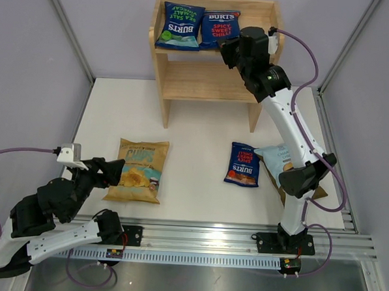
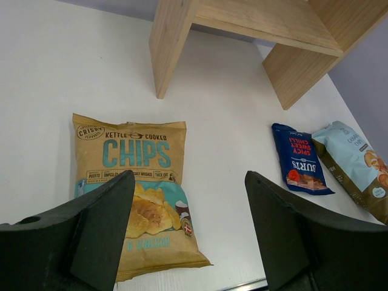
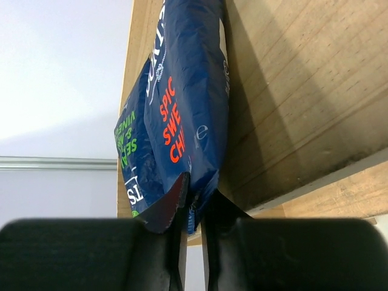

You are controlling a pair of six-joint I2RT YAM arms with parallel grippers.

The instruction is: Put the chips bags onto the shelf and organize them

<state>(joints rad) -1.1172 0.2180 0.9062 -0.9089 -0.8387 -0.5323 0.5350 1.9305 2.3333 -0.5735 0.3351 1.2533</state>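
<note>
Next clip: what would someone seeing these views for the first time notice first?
The right gripper reaches up to the shelf top, fingers pinched on the edge of the red-lettered Burts bag, beside a green-lettered Burts bag. Low on the left, the left gripper hangs open at the tan CHIPS bag. A third Burts bag and a light-blue bag lie on the table at the right.

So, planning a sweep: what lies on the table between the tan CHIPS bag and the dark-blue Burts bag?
Only bare white table separates the tan CHIPS bag from the Burts bag; the top external view shows it.
</note>
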